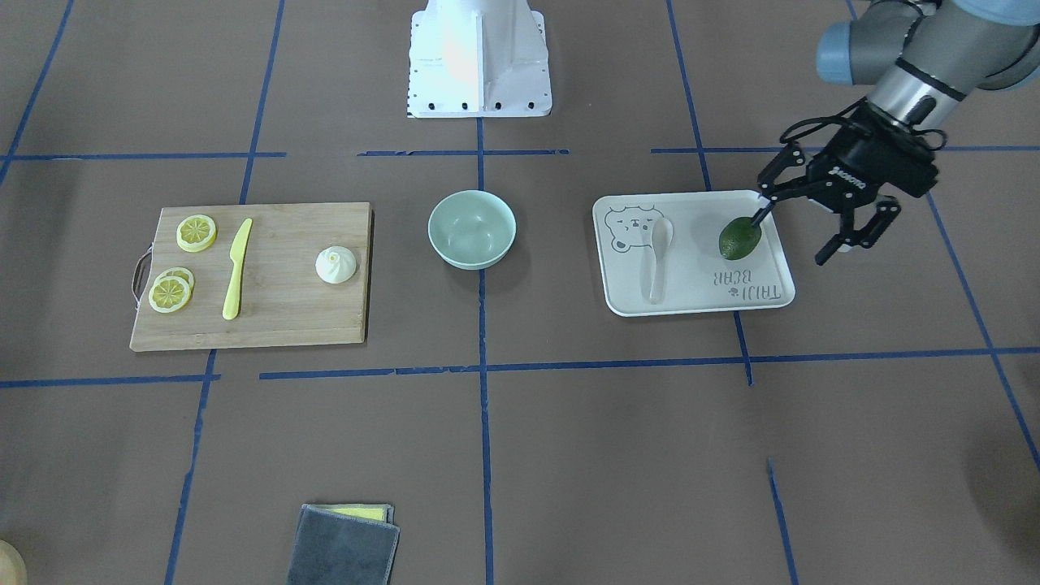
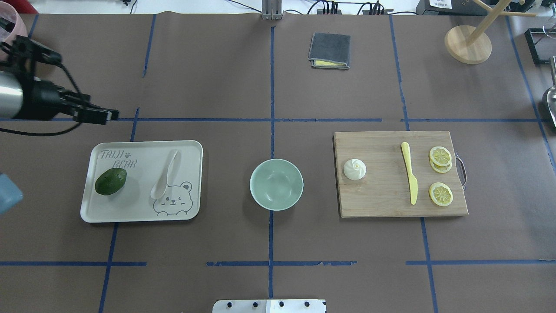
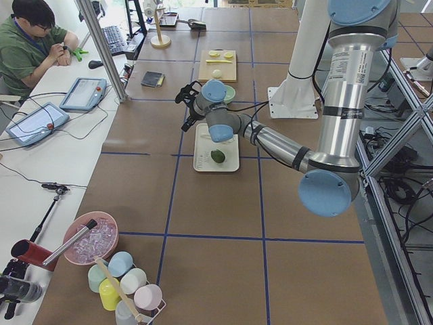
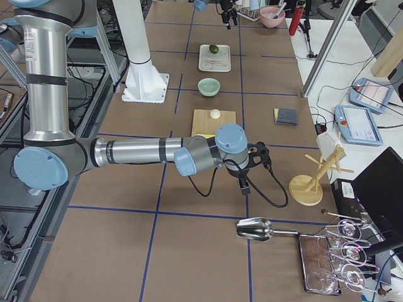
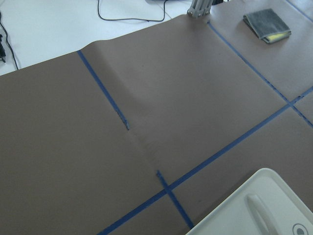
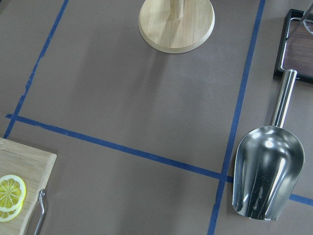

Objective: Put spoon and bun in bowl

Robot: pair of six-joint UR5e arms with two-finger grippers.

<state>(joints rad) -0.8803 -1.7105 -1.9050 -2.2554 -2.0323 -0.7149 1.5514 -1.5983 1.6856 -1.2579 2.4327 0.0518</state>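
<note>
Neither task item is in the bowl (image 1: 471, 258) yet, so the work looks to be at its very start: the reach for the spoon (image 1: 660, 258). The left pincer (image 1: 790, 241) hangs with its jaws spread wide and nothing between them, above the outer edge of the tray (image 1: 699, 286), close to the avocado (image 1: 739, 237). The right pincer shows only in the side view from the robot's right, parked well off beyond the cutting board (image 1: 276, 325), and it is spread open.

The spoon lies flat on the tray between the bear drawing and the avocado. Its long axis runs roughly front to back on the counter, the scoop toward the robot and the handle pointing away, leaning slightly toward the bowl's side. The bun (image 1: 335, 265) sits upright on the cutting board, on the end nearest the bowl.

The next move probably calls for carrying the left pincer past the avocado, turning the jaws across the handle, then lowering
</note>
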